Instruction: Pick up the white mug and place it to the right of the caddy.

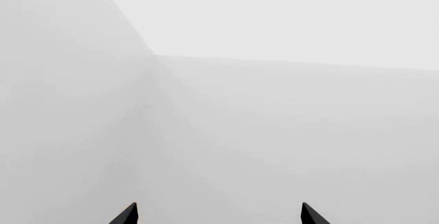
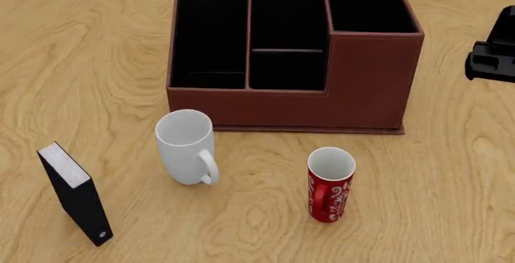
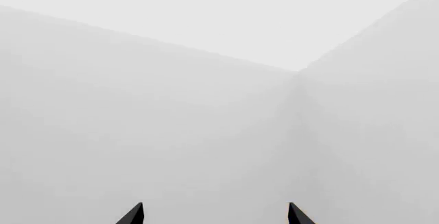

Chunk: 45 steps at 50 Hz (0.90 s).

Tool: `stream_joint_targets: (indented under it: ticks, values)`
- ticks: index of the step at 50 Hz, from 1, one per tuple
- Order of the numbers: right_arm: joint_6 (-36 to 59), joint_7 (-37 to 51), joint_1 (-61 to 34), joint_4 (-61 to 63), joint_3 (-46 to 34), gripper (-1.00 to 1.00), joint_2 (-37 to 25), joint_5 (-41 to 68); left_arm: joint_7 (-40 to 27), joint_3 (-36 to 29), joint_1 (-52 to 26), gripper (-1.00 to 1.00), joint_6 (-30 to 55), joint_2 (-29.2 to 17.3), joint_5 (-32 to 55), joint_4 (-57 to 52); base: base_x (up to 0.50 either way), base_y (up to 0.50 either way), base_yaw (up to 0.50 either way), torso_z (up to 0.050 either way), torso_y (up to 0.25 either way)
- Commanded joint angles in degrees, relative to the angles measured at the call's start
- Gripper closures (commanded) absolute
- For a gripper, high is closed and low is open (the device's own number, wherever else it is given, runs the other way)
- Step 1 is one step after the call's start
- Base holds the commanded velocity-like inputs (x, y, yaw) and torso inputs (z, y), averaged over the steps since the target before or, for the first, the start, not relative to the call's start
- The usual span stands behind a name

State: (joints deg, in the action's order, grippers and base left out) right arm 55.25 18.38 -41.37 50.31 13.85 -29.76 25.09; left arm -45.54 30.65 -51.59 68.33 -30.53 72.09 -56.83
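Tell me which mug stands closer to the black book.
The white mug, plain and wider, stands nearer the black book; the red patterned mug is farther right.

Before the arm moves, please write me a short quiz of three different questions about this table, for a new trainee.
1. True or false: the white mug lies on its side.
2. Multiple choice: the red patterned mug stands (A) inside the caddy, (B) on the table in front of the caddy, (C) on the black book.
3. Short answer: in both wrist views, do the jaws hold anything?

Key
1. False: it stands upright, opening up, handle toward the front right.
2. B.
3. No: the tips are apart, with only pale grey walls ahead.
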Motion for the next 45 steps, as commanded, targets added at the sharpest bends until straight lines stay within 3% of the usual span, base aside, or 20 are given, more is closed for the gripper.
stream_joint_targets:
  ticks: [1,14,45]
  values:
    - [10.62,1.71,-8.06,5.80,3.63,-1.00,-3.87,4.35,-17.24,4.89,-6.96,-1.00,3.23,-7.88,22.21,0.02,0.00,0.00,0.00,0.000,0.000]
    - [10.42,2.64,-8.60,5.51,2.80,-1.00,-3.71,5.56,-14.04,4.55,-7.42,-1.00,3.14,-6.27,18.08,-0.59,0.05,-0.01,0.00,0.000,0.000]
    - [8.69,4.05,-8.96,4.66,0.84,-1.00,-4.97,7.60,-13.75,4.69,-6.88,-1.00,1.40,-7.69,17.94,-0.35,0.36,-0.10,0.00,0.000,0.000]
